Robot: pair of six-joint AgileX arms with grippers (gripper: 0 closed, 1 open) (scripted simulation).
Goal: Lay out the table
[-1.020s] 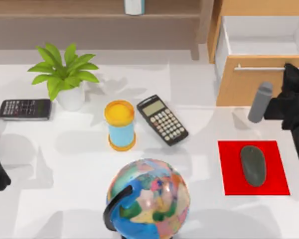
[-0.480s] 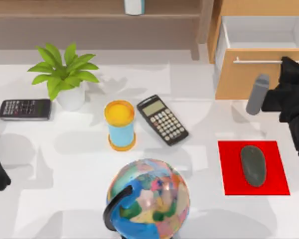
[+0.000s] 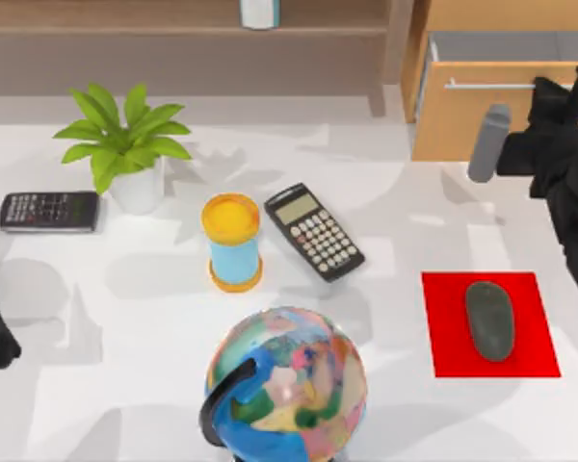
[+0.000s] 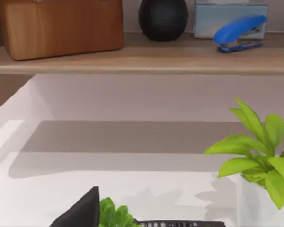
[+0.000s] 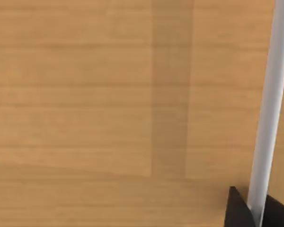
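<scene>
**Top view: our right hand at the drawer front**

Top view gives us the smooth white desk (image 3: 125, 318), widest surface by far. Our right hand (image 3: 559, 91) pinches the slim metal handle (image 3: 486, 85) of the light-wood drawer (image 3: 462, 115) at the desk's far right corner; the grey cylinder (image 3: 488, 142) just beside it is part of our right arm. Near the right edge, a rounded grey mouse (image 3: 489, 320) lies on a flat red mat (image 3: 491, 324). A glossy globe (image 3: 287, 383) sits at the near edge. Our left arm is parked at the left edge.
</scene>
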